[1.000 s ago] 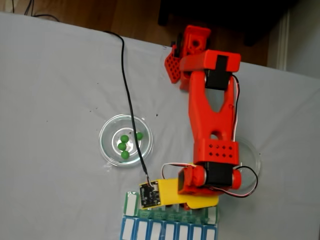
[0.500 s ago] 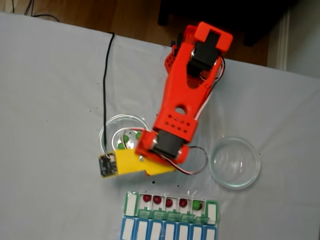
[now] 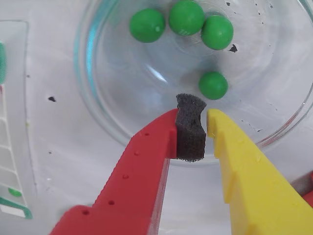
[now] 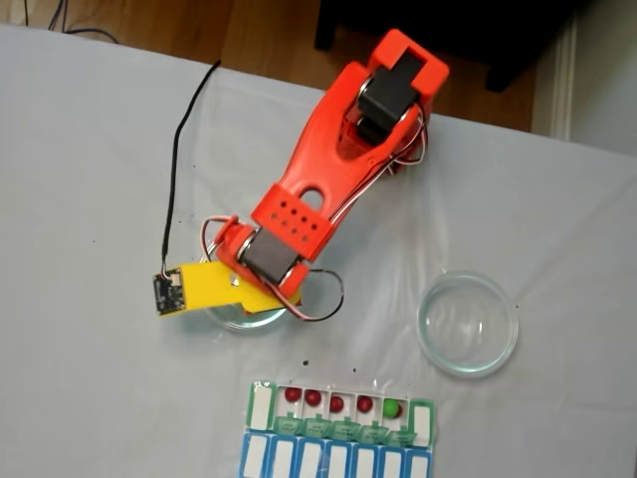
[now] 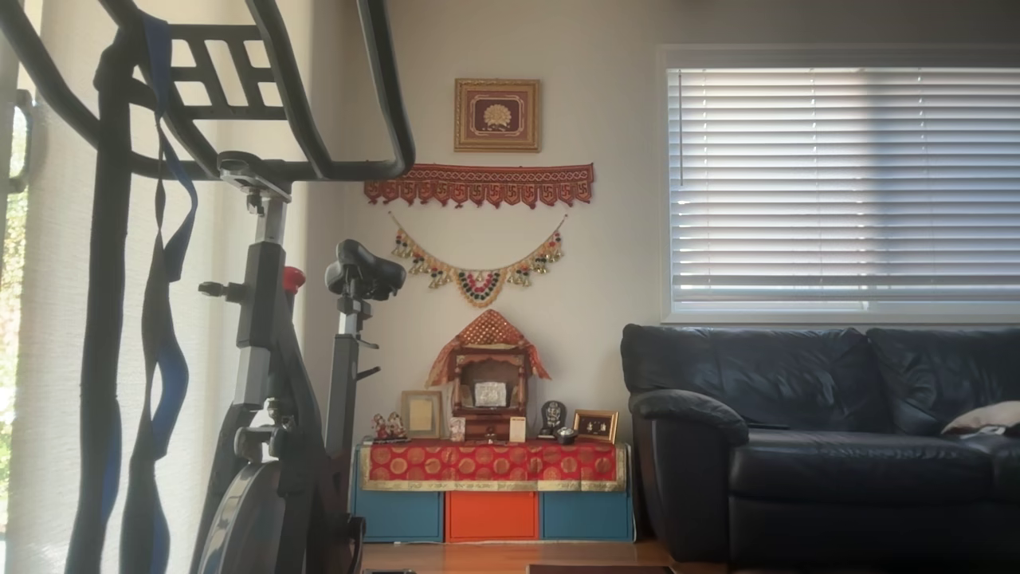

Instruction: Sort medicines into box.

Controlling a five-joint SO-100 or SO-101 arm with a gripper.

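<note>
The gripper [image 3: 204, 125] is seen in the wrist view poised over the near rim of a glass dish [image 3: 98, 105], its jaws parted by only a narrow slit beside the black foam pad [image 3: 190, 128] on the red finger [image 3: 146, 166], and nothing is held between them. Four green medicines [image 3: 213, 84] lie in that dish, one just ahead of the fingertips and three clustered farther back. In the fixed view the box [image 4: 261, 405] is found at the table's lower edge, well apart from the arm, with five red balls and one green one [image 4: 392, 408] already seated in its open compartments; a second glass dish [image 4: 468, 324] stands empty. The present gap looks too small for a ball, so a descent without widening could knock the nearest one aside (glossy spheres roll freely on curved glass). A fingertip could also catch the rim and shift the dish.
</note>
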